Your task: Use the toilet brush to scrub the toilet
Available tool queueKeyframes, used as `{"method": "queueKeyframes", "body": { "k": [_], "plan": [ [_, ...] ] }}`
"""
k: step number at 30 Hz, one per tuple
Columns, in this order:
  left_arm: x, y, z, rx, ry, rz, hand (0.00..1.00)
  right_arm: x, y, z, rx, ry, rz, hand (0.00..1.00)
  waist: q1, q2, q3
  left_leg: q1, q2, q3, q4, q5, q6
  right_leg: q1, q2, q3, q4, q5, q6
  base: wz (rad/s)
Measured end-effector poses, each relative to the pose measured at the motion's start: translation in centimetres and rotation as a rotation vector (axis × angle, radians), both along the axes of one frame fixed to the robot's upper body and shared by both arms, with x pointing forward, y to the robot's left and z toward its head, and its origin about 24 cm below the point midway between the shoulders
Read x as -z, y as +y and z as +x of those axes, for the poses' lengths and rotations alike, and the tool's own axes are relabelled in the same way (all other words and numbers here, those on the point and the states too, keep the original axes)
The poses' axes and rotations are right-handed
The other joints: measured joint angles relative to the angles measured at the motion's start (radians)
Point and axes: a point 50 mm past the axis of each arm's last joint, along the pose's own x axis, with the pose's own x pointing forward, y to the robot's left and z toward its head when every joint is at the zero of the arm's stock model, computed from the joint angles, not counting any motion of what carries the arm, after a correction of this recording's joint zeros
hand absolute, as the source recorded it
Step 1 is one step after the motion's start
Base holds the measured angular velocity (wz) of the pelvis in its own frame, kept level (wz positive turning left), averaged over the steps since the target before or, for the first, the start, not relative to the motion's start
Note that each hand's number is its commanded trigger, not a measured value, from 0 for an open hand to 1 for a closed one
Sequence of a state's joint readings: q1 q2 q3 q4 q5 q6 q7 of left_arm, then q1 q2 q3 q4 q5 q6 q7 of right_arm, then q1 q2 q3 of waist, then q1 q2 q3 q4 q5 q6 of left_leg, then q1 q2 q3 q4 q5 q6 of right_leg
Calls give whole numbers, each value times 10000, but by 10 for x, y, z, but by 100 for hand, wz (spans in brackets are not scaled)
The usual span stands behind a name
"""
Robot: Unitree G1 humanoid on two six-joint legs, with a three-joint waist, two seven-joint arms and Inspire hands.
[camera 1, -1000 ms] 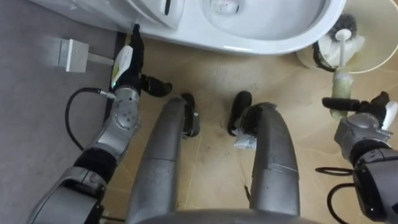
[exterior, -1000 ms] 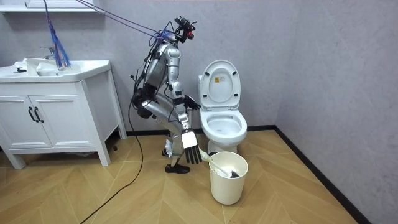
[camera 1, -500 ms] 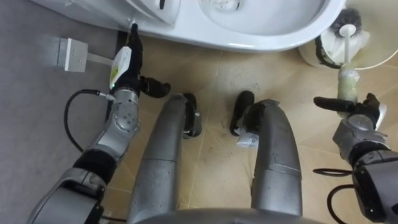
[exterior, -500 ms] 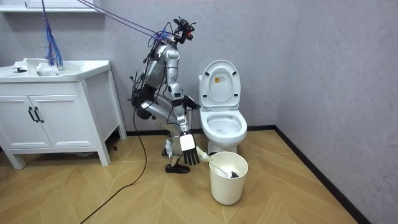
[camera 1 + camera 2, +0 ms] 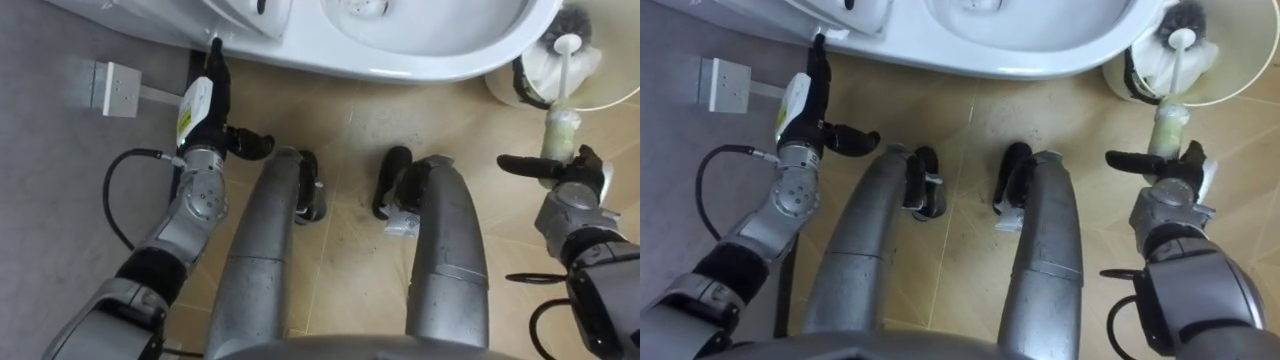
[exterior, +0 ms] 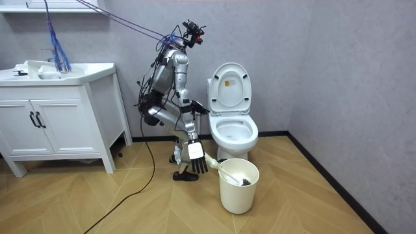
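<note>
**Two open hands, toilet brush [image 5: 563, 88] standing in the bucket [image 6: 237, 192]**

You have the robot's right hand [image 5: 568, 190] low beside its right knee. Its thumb sticks out toward the robot's left, and in the room view its fingers point straight down, spread, gripping nothing. The pale grip at the end of the brush's handle sits just past that hand. You cannot tell whether the two touch.

On the other side you'll see the left hand [image 5: 203, 105] held flat. Its fingers are straight and close together and its thumb is out to the side. The fingertips reach up to the lower edge of the toilet [image 5: 450, 65].

The brush leans in the white bucket, dark bristled head down inside and handle tilted out toward the right hand. The bucket stands on the wooden floor [image 6: 312, 208], just beside the front of the toilet, on the robot's right.

In the room view the robot is bent forward, knees flexed, facing the bowl. The lid [image 6: 231, 88] stands raised against the grey wall. A white vanity cabinet [image 6: 58, 127] sits well apart at the room view's left.
</note>
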State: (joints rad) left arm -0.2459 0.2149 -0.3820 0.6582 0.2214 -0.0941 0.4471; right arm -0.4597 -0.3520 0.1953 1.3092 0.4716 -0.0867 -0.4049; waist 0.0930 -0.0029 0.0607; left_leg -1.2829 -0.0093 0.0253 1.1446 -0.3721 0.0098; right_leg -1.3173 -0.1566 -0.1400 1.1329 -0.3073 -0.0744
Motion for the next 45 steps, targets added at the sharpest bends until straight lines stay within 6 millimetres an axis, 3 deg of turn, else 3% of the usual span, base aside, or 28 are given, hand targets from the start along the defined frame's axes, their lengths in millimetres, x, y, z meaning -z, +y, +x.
{"method": "queueKeyframes", "body": {
  "k": [13, 14, 15, 16, 26, 31, 45],
  "plan": [
    [-1, 4, -1, 288, -79, 136, 0, -13, 1, 13, -428, -367, -830, 0, 28, -14, 10, -40, -25, 52, -4, -25, 38, -72, -25, 21, 22, -8, 5, 0],
    [-1, 4, -1, 311, -79, 156, 0, -13, 1, 14, -436, -368, -836, 9, 27, -15, 10, -51, -26, 52, -4, -25, 38, -83, -25, 21, 22, -8, 5, 0],
    [-1, 4, -1, 339, -90, 175, 0, -13, 1, 14, -438, -369, -838, 88, 27, -16, 10, -73, -27, 52, -3, -25, 38, -105, -25, 21, 21, -8, 5, 0],
    [-1, 4, -1, 340, -104, 174, 0, -13, 1, 14, -454, -356, -856, 100, 27, -16, 10, -90, -27, 52, -3, -27, 41, -120, -24, 20, 22, -8, 4, 0],
    [3, 3, -7, 480, -1, 159, 0, -7, -10, 2, 67, -221, -208, 100, -49, -34, 18, -112, -59, 88, 232, -158, 136, -131, -182, 23, 322, -160, -17, 3],
    [3, 2, -7, 661, 90, 137, 0, -2, -13, -5, 552, -247, 599, 100, -103, -34, 16, -137, -200, 11, 394, -217, 104, -129, -294, 1, 488, -260, 34, 4],
    [-1, -1, -7, 769, 91, -36, 0, 1, -13, -7, 610, -167, 1241, 100, -48, -29, 12, -154, -209, 7, 404, -227, 121, -134, -314, -10, 481, -262, 39, 0]
  ]
}}
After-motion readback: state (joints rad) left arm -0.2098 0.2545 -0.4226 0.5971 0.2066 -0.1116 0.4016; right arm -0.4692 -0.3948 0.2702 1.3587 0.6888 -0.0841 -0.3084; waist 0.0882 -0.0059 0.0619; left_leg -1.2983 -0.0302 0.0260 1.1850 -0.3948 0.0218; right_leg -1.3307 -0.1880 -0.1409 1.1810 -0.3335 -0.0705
